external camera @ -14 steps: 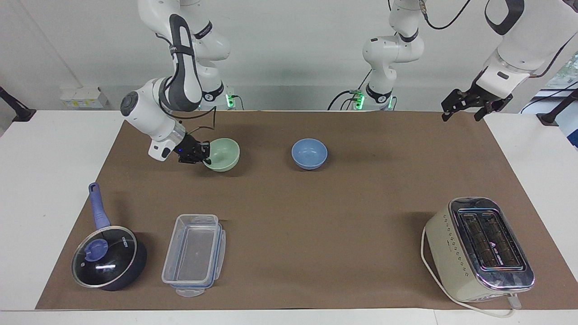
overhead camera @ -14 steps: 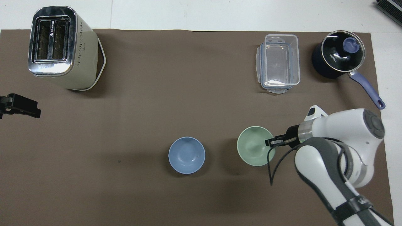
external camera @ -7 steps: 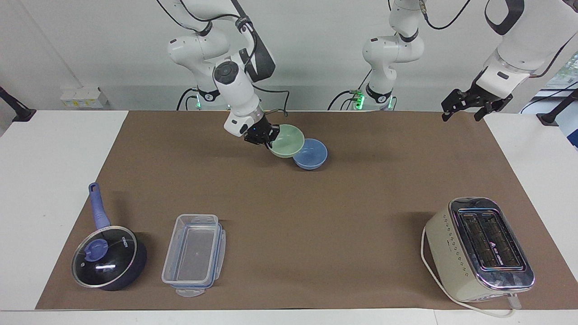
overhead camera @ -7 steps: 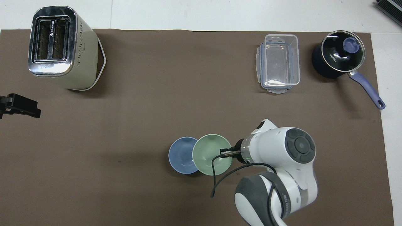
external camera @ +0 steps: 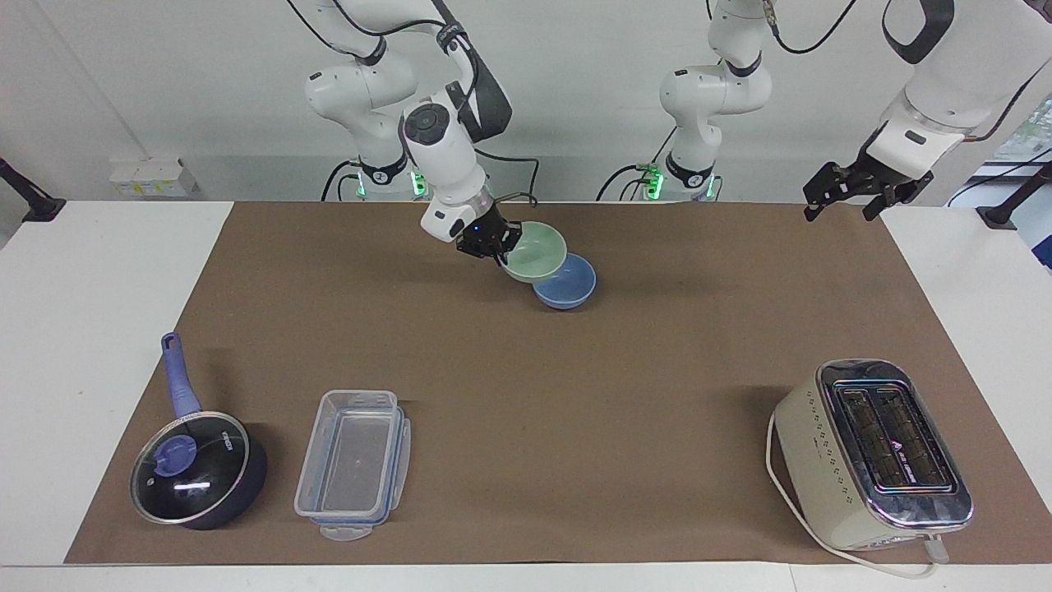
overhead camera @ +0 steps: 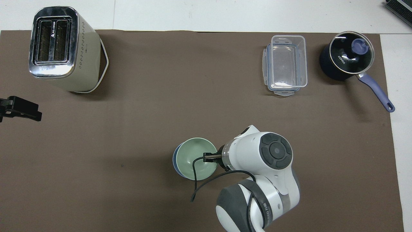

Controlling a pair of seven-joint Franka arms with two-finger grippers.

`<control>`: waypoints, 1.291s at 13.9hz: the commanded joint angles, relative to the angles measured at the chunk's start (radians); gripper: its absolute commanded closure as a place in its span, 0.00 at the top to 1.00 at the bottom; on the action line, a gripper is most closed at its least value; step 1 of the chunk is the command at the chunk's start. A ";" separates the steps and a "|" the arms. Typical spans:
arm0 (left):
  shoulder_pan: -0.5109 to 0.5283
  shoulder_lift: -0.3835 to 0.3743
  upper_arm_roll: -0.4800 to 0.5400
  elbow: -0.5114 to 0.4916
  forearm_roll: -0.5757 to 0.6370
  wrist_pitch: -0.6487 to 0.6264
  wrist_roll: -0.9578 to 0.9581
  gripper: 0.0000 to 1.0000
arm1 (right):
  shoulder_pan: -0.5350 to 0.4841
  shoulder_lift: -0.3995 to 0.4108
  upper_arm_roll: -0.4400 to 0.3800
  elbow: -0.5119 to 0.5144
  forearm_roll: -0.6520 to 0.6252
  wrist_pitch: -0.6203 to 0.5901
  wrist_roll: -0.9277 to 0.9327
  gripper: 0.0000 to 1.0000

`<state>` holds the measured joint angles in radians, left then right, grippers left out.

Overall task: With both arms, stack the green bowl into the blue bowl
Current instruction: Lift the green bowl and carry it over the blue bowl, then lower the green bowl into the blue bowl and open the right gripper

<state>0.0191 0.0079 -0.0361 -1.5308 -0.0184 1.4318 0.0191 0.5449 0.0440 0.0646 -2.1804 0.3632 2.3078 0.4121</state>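
A brown paper-like mat (external camera: 526,427) covers a white table (external camera: 90,329) set against a pale wall. The right gripper (external camera: 499,243) pinches the rim of the green bowl (external camera: 536,250), a smooth, matte, pale mint round bowl, and holds it raised and tilted over the blue bowl (external camera: 569,284), a plain periwinkle bowl of like size resting on the mat; from above the green one covers nearly all of it. The left gripper (external camera: 846,191) waits with fingers spread, empty, over the mat's edge at its own end of the table. Farther from the robots stand a cream and chrome toaster (external camera: 873,454), a clear plastic container (external camera: 353,462) and a dark blue glass-lidded saucepan (external camera: 196,473).
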 commanded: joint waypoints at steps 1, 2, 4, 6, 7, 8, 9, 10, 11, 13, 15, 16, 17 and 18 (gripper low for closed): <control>0.004 0.000 -0.005 0.011 0.018 -0.016 -0.004 1.00 | 0.023 0.042 0.001 0.005 -0.006 0.073 0.037 0.00; 0.004 0.000 -0.005 0.011 0.018 -0.016 -0.004 1.00 | 0.027 0.045 0.001 -0.001 -0.006 0.078 0.046 0.00; 0.004 0.000 -0.005 0.011 0.018 -0.016 -0.004 1.00 | 0.036 0.045 0.001 -0.025 -0.004 0.102 0.054 0.00; 0.004 0.000 -0.005 0.011 0.018 -0.016 -0.004 1.00 | 0.038 0.045 0.001 -0.035 -0.004 0.107 0.053 0.00; 0.004 0.000 -0.005 0.011 0.018 -0.016 -0.004 1.00 | 0.038 0.045 0.001 -0.035 -0.004 0.111 0.053 0.00; 0.004 0.000 -0.005 0.011 0.018 -0.016 -0.004 1.00 | 0.038 0.045 0.001 -0.036 -0.004 0.111 0.053 0.00; 0.004 0.000 -0.005 0.011 0.018 -0.016 -0.004 1.00 | 0.038 0.045 0.001 -0.042 -0.004 0.114 0.053 0.00; 0.004 0.000 -0.005 0.011 0.018 -0.016 -0.004 1.00 | 0.038 0.048 0.001 -0.042 -0.004 0.123 0.056 0.15; 0.004 0.000 -0.005 0.011 0.018 -0.016 -0.004 1.00 | 0.038 0.050 0.001 -0.044 -0.004 0.124 0.056 0.33; 0.004 0.000 -0.005 0.011 0.018 -0.016 -0.004 1.00 | 0.038 0.050 0.001 -0.042 -0.004 0.125 0.068 0.54; 0.004 0.000 -0.005 0.011 0.018 -0.016 -0.004 1.00 | 0.038 0.050 0.001 -0.032 -0.004 0.122 0.071 0.56; 0.004 0.000 -0.005 0.011 0.018 -0.016 -0.004 1.00 | 0.036 0.040 0.001 -0.026 -0.006 0.117 0.076 0.58; 0.004 0.000 -0.005 0.011 0.018 -0.016 -0.004 1.00 | 0.033 0.028 0.000 -0.015 -0.004 0.107 0.074 0.61; 0.004 0.000 -0.005 0.011 0.018 -0.016 -0.004 1.00 | 0.027 0.010 -0.003 -0.015 -0.006 0.101 0.073 0.73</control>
<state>0.0191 0.0079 -0.0361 -1.5308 -0.0184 1.4318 0.0191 0.5811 0.0932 0.0630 -2.1959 0.3640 2.4151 0.4502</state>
